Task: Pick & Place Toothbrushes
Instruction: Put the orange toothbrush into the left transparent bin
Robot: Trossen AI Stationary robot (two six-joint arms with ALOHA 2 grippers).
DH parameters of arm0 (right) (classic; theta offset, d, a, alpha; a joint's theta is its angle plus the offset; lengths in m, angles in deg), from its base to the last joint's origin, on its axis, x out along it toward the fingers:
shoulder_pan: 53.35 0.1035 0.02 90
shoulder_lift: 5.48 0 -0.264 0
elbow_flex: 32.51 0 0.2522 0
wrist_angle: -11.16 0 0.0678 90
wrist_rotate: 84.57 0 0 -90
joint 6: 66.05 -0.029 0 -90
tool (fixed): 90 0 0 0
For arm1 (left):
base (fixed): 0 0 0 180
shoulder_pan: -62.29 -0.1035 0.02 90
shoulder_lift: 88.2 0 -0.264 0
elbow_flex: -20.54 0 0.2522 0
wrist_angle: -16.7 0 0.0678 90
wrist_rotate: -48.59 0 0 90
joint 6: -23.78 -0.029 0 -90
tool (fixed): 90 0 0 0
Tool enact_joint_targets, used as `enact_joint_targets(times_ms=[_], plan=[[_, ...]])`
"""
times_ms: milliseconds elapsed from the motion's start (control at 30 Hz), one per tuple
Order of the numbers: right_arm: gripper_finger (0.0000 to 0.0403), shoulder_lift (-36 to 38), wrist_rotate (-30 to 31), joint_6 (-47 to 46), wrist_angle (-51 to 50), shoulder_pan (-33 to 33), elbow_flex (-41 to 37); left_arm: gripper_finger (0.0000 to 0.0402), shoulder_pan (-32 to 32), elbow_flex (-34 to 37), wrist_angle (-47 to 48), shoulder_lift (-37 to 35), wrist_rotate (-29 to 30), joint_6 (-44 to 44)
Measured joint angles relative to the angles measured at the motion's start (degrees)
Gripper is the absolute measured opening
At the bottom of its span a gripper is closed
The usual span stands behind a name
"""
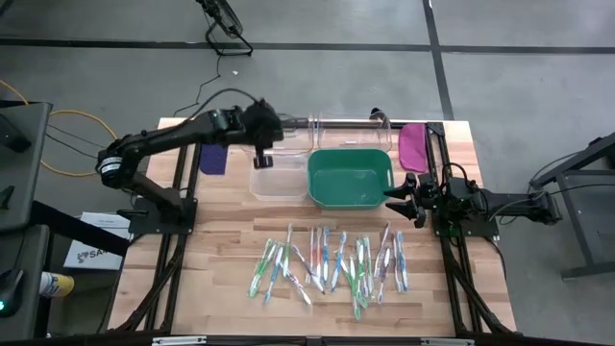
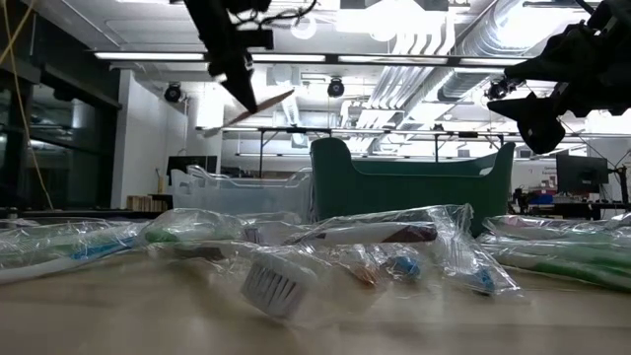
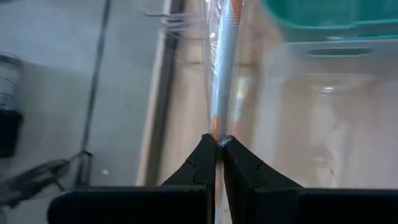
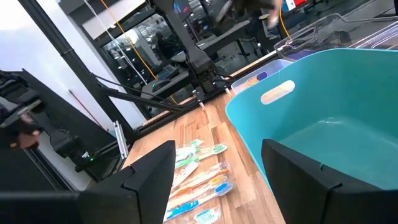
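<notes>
Left gripper is seen pinched tight on one wrapped toothbrush, the clear sleeve with an orange streak running straight out from between the fingertips. In the high view this gripper is held above the clear bin, at its far left corner, with the left arm reaching in from the table's left side, elbow raised and forearm stretched across toward the middle. From table height the held brush is seen tilted, well above the bin tops. Right gripper is spread wide and nothing is held between its fingers; it is stationed at the right rim of the green bin, the right arm folded back and lying crosswise over the table's right edge. The remaining toothbrushes are scattered in a loose row of wrapped packets on the near half of the wooden table, apart from both bins.
</notes>
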Motion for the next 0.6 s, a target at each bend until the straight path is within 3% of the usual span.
enact_joint_targets(times_ms=[267, 600], plan=[[0.0233, 0.0, 0.0, 0.0, 0.0, 0.0, 0.0, 0.0006, -8.4, 0.0, -6.6, 5.6, -7.6, -9.9], [0.0233, 0.0, 0.0, 0.0, 0.0, 0.0, 0.0, 0.0006, -11.1, 0.0, -7.9, 13.6, -9.0, -15.5]])
